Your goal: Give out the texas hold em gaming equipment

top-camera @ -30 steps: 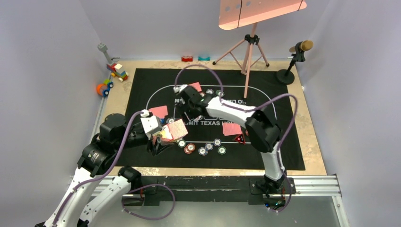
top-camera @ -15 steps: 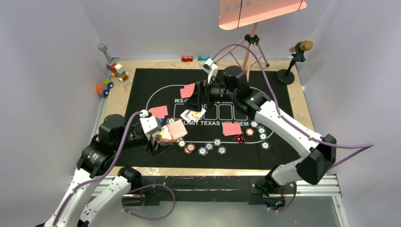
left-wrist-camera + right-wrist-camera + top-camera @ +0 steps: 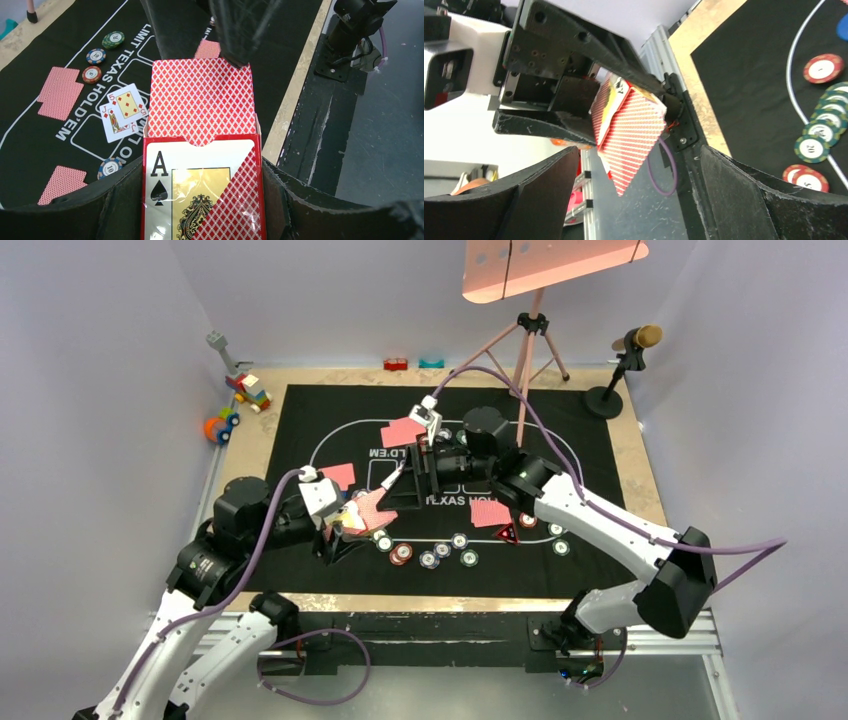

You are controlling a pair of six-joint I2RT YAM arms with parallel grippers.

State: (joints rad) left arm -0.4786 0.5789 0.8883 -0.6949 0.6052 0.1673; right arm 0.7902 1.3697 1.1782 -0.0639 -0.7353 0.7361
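Note:
My left gripper (image 3: 345,532) is shut on a red card box (image 3: 202,195) printed with an ace of spades. Pink-backed playing cards (image 3: 202,102) stick out of its open top. My right gripper (image 3: 402,480) is open and empty; its fingers (image 3: 235,30) hang just beyond the deck (image 3: 626,130), one on each side, apart from it. Two face-up cards (image 3: 122,112) lie on the mat. Face-down cards (image 3: 403,431) (image 3: 338,476) (image 3: 490,513) lie around the oval. Poker chips (image 3: 430,555) sit in a row near the front, beside a red triangular marker (image 3: 508,534).
The black printed mat (image 3: 600,540) covers most of the table. Toy blocks (image 3: 245,390) (image 3: 220,425) lie at the back left. A pink tripod (image 3: 525,350) and a microphone stand (image 3: 625,365) are at the back right. More chips (image 3: 548,525) lie under the right arm.
The right arm swung up from the middle of the mat toward the held deck, and its jaws opened wider. The left gripper and the card box stayed still.

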